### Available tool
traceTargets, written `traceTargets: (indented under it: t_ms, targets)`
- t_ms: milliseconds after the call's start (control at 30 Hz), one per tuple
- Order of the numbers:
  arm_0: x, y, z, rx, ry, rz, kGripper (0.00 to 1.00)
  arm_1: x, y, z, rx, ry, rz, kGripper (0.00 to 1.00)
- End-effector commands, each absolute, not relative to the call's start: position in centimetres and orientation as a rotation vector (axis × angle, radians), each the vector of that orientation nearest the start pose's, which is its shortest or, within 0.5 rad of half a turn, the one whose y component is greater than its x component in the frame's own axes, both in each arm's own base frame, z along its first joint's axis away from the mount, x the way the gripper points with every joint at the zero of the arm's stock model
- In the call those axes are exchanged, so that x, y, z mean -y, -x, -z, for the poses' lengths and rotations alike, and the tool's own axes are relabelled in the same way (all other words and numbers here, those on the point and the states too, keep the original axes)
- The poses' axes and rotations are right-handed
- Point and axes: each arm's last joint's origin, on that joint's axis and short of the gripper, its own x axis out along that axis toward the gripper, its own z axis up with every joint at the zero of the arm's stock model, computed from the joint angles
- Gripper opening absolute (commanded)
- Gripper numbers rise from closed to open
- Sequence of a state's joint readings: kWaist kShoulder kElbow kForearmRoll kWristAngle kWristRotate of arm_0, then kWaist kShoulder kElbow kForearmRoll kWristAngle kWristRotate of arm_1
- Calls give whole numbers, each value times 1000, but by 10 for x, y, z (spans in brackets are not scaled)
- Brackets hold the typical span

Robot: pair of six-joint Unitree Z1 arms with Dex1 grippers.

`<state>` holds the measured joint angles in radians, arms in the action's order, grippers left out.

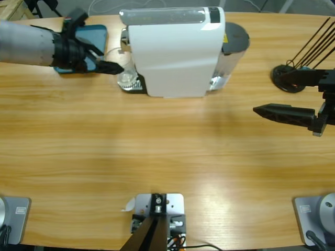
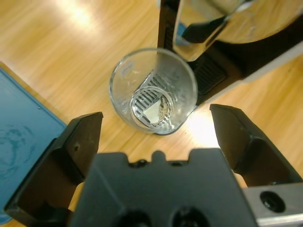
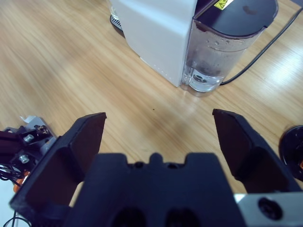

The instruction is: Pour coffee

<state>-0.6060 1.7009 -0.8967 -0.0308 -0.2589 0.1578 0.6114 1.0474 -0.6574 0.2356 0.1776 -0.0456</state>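
A white coffee machine (image 1: 175, 52) with a dark grey-lidded clear water tank (image 3: 222, 42) stands on the honey-toned wood-grain surface (image 1: 157, 146), beside a clear glass (image 2: 154, 90), a teal-blue tray (image 1: 91, 39) and black tools (image 2: 156, 137).

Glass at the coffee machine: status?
Left gripper open, astride the glass. Glass on drip tray, barely any liquid. Right gripper open, idle. Path clear.
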Motion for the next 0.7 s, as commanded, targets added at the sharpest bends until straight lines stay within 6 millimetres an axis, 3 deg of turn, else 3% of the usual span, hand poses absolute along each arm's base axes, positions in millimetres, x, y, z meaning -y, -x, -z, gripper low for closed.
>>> traceTargets:
  t_ms: [33,167,267,467,700]
  targets:
    - [150,-218,-267,-734,-277,731,996,-90,-117,-295,-658,182,-748,996]
    - [127,-237,-245,-824,-212,532,996,-89,-115,-295,-654,180,-748,997]
    - [124,-257,-232,-834,-168,475,996,-87,-112,-296,-651,178,-748,996]
    - [151,-296,-214,-842,-126,518,996,-86,-111,-298,-646,177,-747,996]
    - [183,-308,-208,-844,-135,578,996,-87,-113,-296,-653,180,-744,996]
